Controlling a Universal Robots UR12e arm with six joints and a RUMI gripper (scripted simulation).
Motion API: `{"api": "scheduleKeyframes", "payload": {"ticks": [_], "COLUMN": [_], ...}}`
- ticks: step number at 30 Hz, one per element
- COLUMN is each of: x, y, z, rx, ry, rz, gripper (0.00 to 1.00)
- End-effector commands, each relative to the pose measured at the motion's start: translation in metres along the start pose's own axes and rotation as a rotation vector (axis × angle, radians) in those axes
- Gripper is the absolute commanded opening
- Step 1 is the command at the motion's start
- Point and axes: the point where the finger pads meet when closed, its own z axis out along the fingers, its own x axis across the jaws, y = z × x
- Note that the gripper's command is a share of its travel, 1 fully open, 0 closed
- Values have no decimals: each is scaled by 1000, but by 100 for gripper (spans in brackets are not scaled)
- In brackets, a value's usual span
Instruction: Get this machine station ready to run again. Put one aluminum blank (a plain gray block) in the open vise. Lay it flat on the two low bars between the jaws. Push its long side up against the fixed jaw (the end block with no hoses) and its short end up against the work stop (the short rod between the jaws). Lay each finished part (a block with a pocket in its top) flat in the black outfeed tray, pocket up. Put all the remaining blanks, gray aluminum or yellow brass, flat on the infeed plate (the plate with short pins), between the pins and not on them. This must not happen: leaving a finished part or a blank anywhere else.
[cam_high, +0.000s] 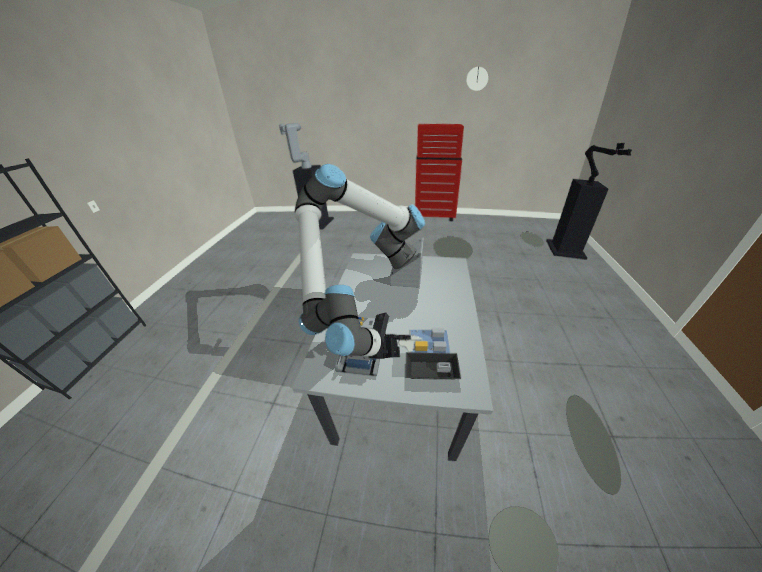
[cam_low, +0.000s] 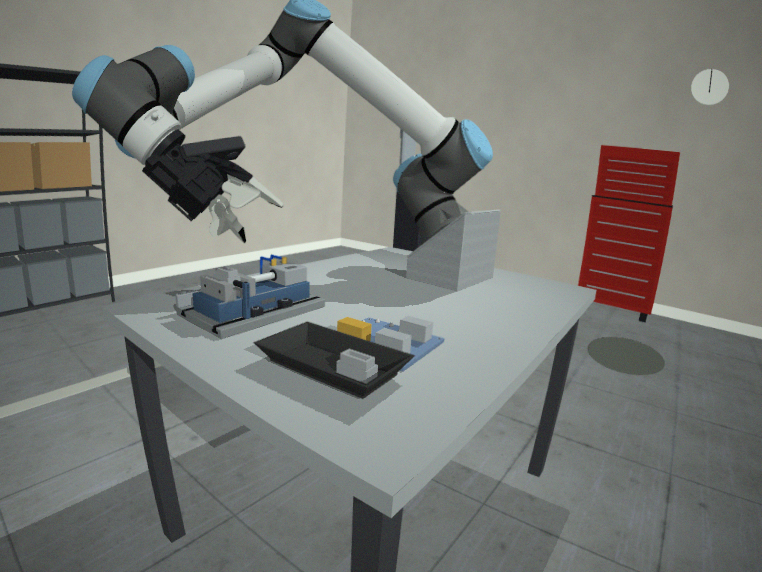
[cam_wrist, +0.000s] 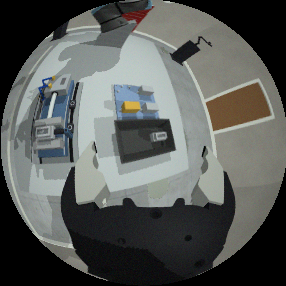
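Note:
My gripper (cam_low: 262, 221) (cam_wrist: 150, 144) is open and empty, raised above the table's near end. The vise (cam_low: 215, 304) (cam_wrist: 61, 111) (cam_high: 358, 363) stands at the left. A gray finished part (cam_low: 225, 272) (cam_wrist: 44, 131), pocket up, lies in it beside the fixed jaw (cam_low: 217, 288). Another finished part (cam_low: 356, 364) (cam_wrist: 160, 135) (cam_high: 443, 366) is pocket up in the black outfeed tray (cam_low: 307, 354) (cam_wrist: 131, 152). Near the blue infeed plate's pins are a yellow brass blank (cam_low: 353, 328) (cam_wrist: 131, 106) and two gray blanks (cam_low: 416, 329) (cam_wrist: 146, 90), (cam_low: 392, 339) (cam_wrist: 150, 107). Pin contact cannot be told.
The infeed plate (cam_low: 430, 344) (cam_wrist: 125, 93) lies directly behind the tray. Blue hoses (cam_low: 265, 264) (cam_wrist: 45, 83) rise at the vise's far jaw (cam_low: 289, 274). The arm's pedestal (cam_low: 461, 252) stands at the table's far end.

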Motion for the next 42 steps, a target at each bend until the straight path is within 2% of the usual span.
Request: {"api": "scheduleKeyframes", "payload": {"ticks": [1, 3, 5, 7, 9, 11, 16, 21, 26, 37, 38, 42], "x": [16, 27, 34, 36, 44, 44, 59, 67, 71, 73, 73, 73], "y": [5, 5, 5, 5, 3, 3, -8, -21, -31, -37, -37, -37], "z": [32, 53, 67, 72, 88, 88, 118, 135, 143, 147, 147, 147], "rx": [-90, -152, -198, -214, -276, -276, -420, -531, -600, -631, -631, -631], "ry": [-96, -165, -214, -230, -289, -289, -409, -490, -534, -552, -552, -552], "rz": [-9, -15, -18, -19, -22, -22, -21, -16, -11, -9, -9, -9], "gripper": [100, 100, 100, 100, 100, 100, 100, 100, 100, 100, 0, 0]}}
